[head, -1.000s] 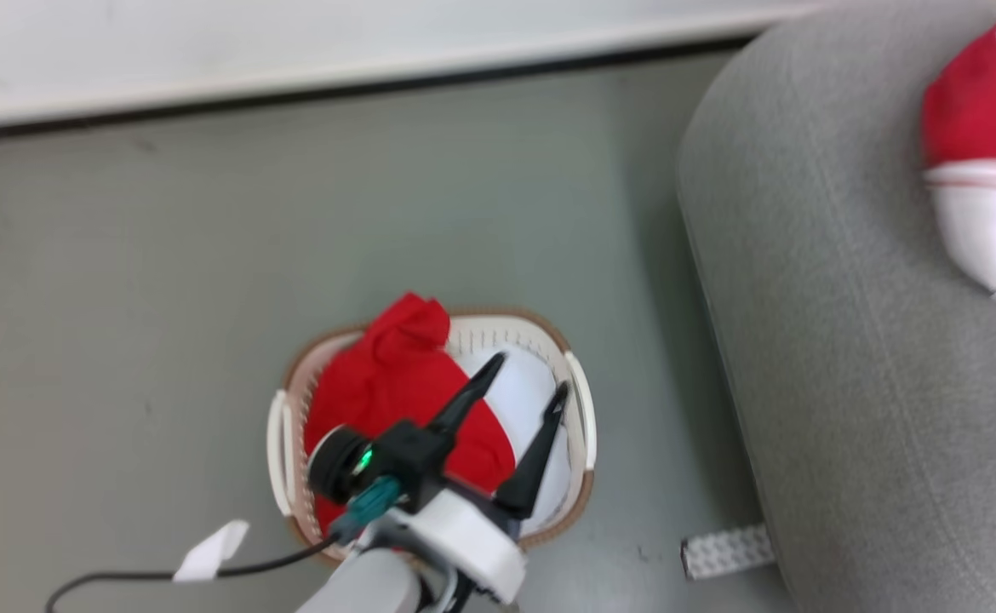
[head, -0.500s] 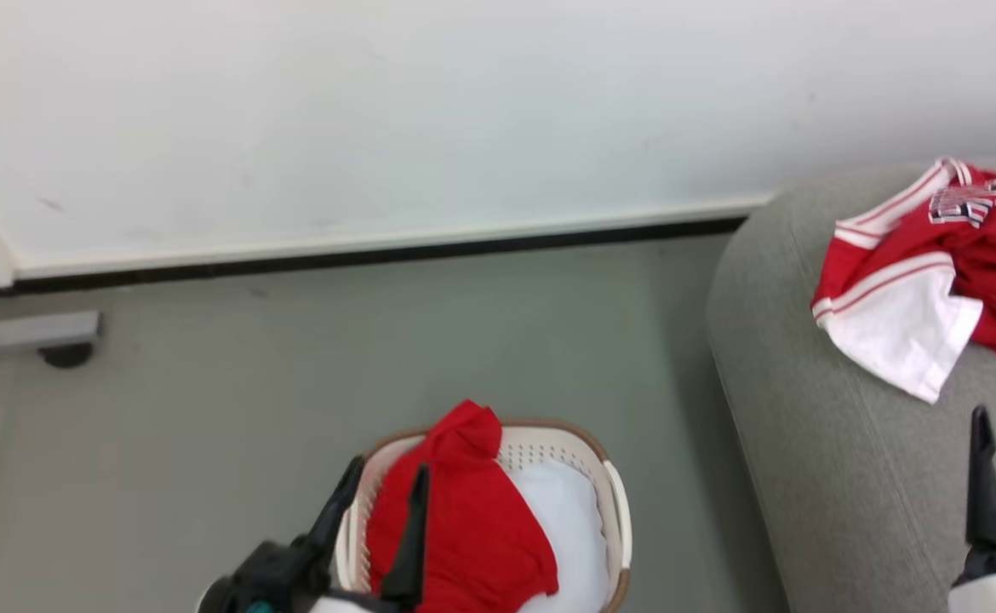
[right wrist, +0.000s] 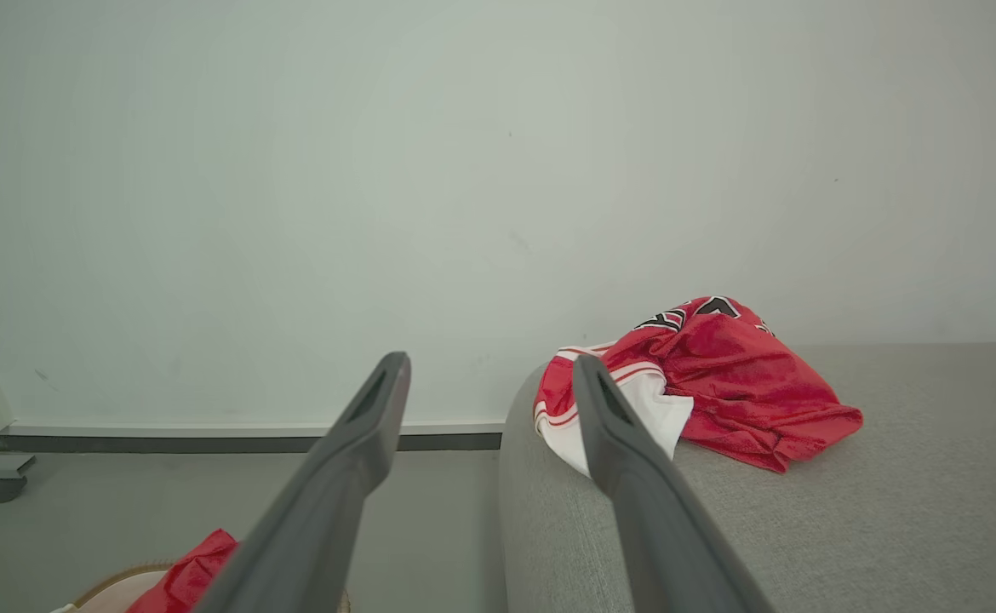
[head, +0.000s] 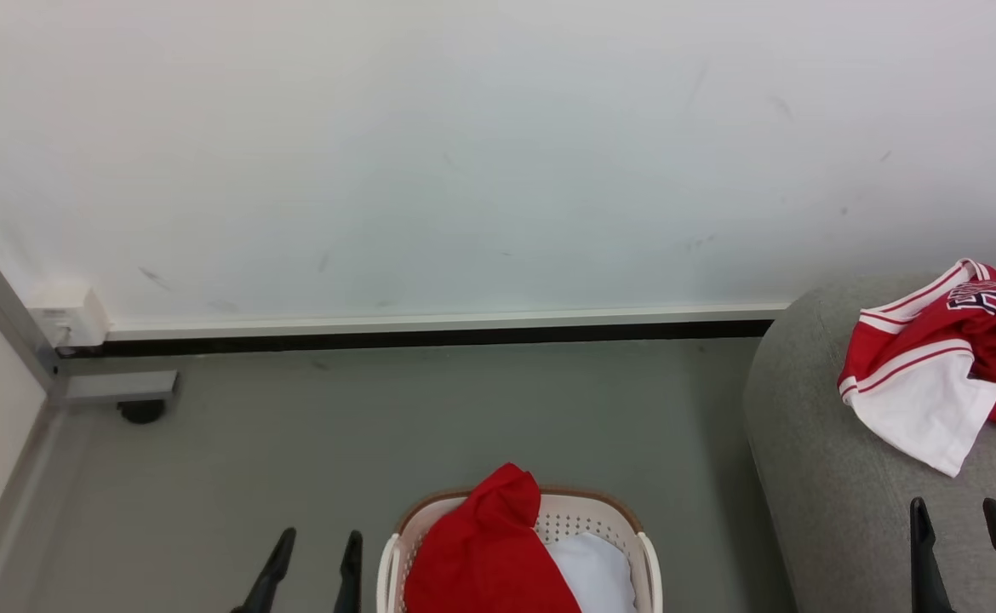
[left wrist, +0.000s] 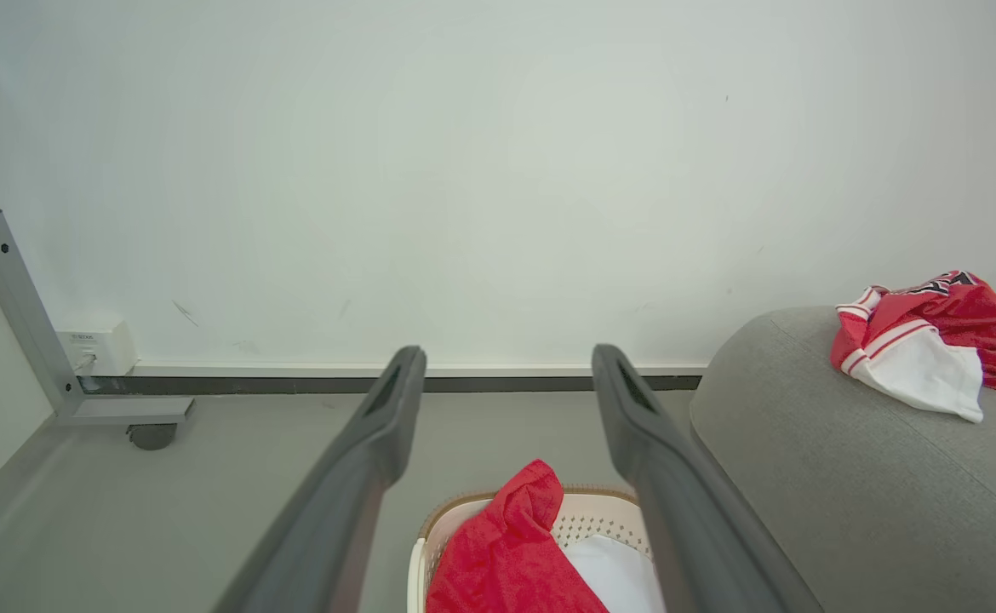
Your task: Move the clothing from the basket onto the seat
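Note:
The plain red garment (head: 489, 553) lies heaped in the cream basket (head: 644, 549) at the head view's bottom edge, spilling over its far rim, beside the pale pad (head: 596, 575). My left gripper (head: 320, 535) stands open and empty just left of the basket. In the left wrist view its fingers (left wrist: 508, 353) frame the red garment (left wrist: 511, 553) below. The red-and-white jersey (head: 941, 375) lies crumpled on the grey seat (head: 821, 460) at the right. My right gripper (head: 953, 507) is open above the seat, short of the jersey (right wrist: 719, 383).
A white wall with a dark baseboard (head: 430, 336) closes the far side. A grey metal post with a caster foot (head: 136, 400) and a small white wall box (head: 68, 315) stand at the left. Grey floor lies between basket and wall.
The head camera has tilted up toward the wall. My left gripper has drawn back from over the basket to its left side, empty. The right gripper has come into view over the seat.

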Robot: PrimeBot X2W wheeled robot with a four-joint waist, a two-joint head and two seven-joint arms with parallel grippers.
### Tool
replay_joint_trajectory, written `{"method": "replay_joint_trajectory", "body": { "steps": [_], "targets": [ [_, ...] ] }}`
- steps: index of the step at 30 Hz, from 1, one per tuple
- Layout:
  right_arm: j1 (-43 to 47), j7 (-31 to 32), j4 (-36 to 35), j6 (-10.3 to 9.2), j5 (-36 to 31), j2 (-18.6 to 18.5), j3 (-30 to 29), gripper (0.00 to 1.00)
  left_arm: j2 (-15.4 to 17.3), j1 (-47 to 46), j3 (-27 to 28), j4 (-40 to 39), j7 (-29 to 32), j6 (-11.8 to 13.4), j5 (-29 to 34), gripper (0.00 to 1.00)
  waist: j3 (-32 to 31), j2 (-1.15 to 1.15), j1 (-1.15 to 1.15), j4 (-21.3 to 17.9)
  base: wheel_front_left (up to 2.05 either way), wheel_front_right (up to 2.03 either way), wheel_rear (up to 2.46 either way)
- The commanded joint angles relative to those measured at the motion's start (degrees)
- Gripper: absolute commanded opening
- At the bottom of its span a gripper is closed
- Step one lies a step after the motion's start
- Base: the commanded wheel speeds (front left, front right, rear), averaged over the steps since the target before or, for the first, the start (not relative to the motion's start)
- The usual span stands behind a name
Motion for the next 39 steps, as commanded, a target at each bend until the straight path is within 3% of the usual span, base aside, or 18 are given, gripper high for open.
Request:
{"method": "replay_joint_trajectory", "body": {
  "steps": [1, 12, 21, 27, 33, 39],
  "targets": [
    [0.74, 0.03, 0.14, -0.12, -0.23, -0.08, -0.02, 1.00, -0.11, 0.89, 0.47, -0.03, -0.01, -0.38, 1.10, 1.00, -0.58, 0.00, 0.02, 0.50, 0.00, 0.00, 0.00],
    [1.36, 0.03, 0.79, -0.12, 0.42, 0.93, 2.26, 1.00, -1.20, 1.17, 2.51, 0.68, -0.02, -3.31, 2.14, 1.00, -0.44, 0.00, 0.02, 1.07, 0.00, 0.00, 0.00],
    [-1.54, 0.04, -0.27, -0.12, 1.13, 1.00, 6.30, 1.00, -1.36, -1.01, 3.49, 1.85, -0.02, -4.07, 2.41, 1.00, 3.58, 0.00, 0.02, -2.69, 0.00, 0.00, 0.00],
    [-6.87, 0.04, -4.10, -0.12, 2.69, 1.05, 9.30, 1.00, -1.36, -10.08, 1.18, 5.99, -0.01, -4.71, 2.01, 1.00, 15.80, 0.00, 0.02, -5.96, 0.00, 0.00, 0.00],
    [-13.52, 0.03, -7.27, -0.12, 6.82, 1.06, 11.52, 1.00, -0.23, -25.05, -2.79, 14.23, 0.01, -5.78, 6.32, 1.00, 28.40, 0.00, 0.02, -9.21, 0.00, 0.00, 0.00],
    [-18.82, 0.04, -9.39, -0.12, 10.06, 1.07, 13.30, 1.00, 0.59, -37.96, -6.64, 23.67, 4.93, -5.97, 10.92, 1.00, 38.23, 0.00, 0.02, -11.95, 0.00, 0.00, 0.00]
  ]
}}
